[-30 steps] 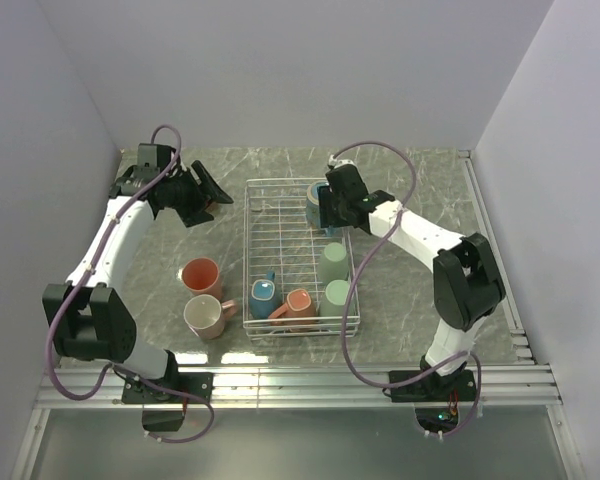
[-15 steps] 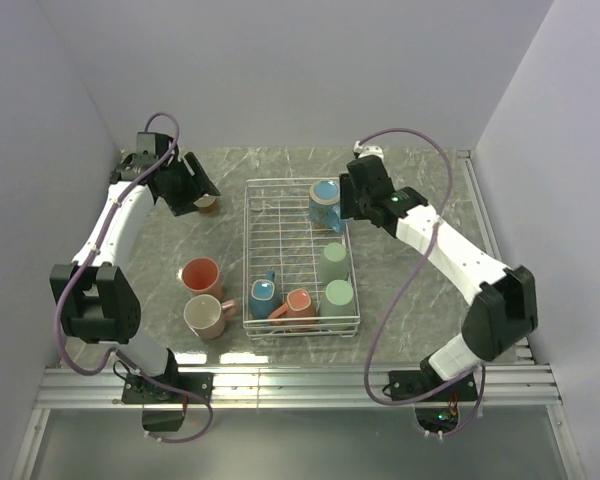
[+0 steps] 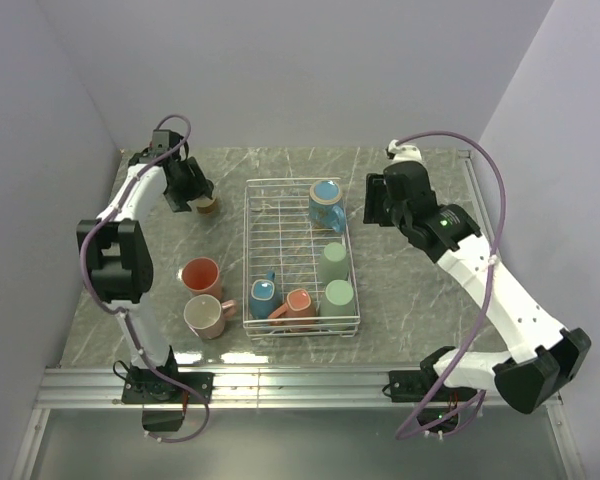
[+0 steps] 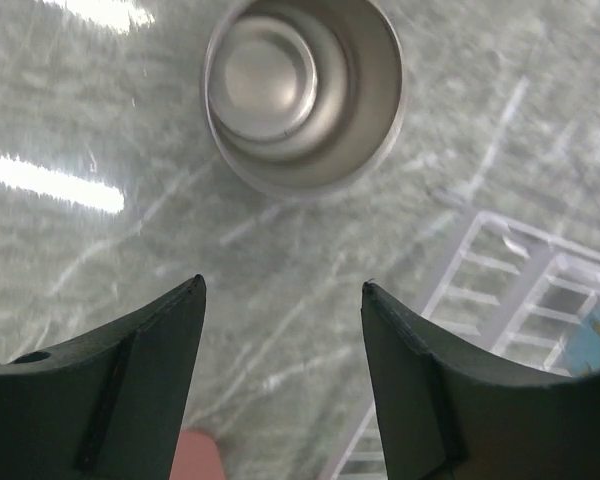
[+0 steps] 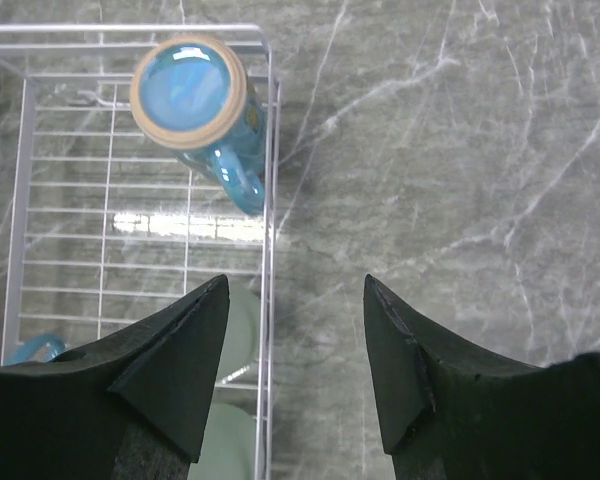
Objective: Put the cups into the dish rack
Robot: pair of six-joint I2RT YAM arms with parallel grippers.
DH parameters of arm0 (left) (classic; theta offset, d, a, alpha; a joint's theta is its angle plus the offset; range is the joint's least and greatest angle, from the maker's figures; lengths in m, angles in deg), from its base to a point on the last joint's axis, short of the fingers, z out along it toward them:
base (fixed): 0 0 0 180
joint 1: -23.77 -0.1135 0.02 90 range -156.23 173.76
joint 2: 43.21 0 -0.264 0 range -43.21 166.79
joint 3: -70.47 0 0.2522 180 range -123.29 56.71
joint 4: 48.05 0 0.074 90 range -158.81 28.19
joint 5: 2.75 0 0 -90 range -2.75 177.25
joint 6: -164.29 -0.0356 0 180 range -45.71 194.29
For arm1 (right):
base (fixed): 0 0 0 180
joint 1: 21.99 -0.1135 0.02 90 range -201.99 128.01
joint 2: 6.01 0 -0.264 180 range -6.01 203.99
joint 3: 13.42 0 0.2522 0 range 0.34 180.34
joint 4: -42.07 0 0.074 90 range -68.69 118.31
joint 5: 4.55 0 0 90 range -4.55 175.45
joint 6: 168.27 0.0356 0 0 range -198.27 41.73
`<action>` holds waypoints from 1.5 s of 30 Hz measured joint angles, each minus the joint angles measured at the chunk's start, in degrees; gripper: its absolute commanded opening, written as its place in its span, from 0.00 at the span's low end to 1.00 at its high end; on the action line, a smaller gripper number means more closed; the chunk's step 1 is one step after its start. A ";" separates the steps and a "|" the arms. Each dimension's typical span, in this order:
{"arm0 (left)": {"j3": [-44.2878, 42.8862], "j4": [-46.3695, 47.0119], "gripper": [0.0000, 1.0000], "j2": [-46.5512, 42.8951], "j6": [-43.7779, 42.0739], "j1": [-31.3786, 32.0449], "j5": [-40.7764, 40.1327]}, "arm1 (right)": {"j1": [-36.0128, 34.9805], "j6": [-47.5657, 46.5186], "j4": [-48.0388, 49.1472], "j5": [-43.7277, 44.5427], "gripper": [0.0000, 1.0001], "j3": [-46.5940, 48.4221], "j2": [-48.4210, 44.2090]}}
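Metallic round cup [image 4: 302, 95] stands beyond left tool [image 4: 282, 285], spread wide; right tool [image 5: 296, 282] wide too.

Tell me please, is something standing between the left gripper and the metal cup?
Nothing visible does. In the left wrist view the left gripper is open, and only the table surface lies between it and the upright metal cup.

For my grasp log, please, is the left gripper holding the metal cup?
No, the left gripper is open, short of the metal cup.
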 measured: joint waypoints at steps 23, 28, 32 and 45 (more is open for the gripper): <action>-6.82 3.67 0.58 8.28 1.57 -3.19 -0.70 | 0.00 -0.76 -3.56 0.22 0.62 -6.36 -2.62; -6.69 5.01 0.50 9.62 1.73 -3.32 -0.37 | 0.00 -1.11 -3.61 0.17 0.61 -6.56 -2.60; -6.64 5.86 0.31 12.22 2.05 -3.32 0.35 | 0.00 -1.38 -3.65 0.13 0.61 -6.56 -2.60; -6.38 6.67 0.00 11.47 4.28 -4.22 8.72 | 0.00 -1.68 -5.81 -2.60 0.60 -3.52 -1.70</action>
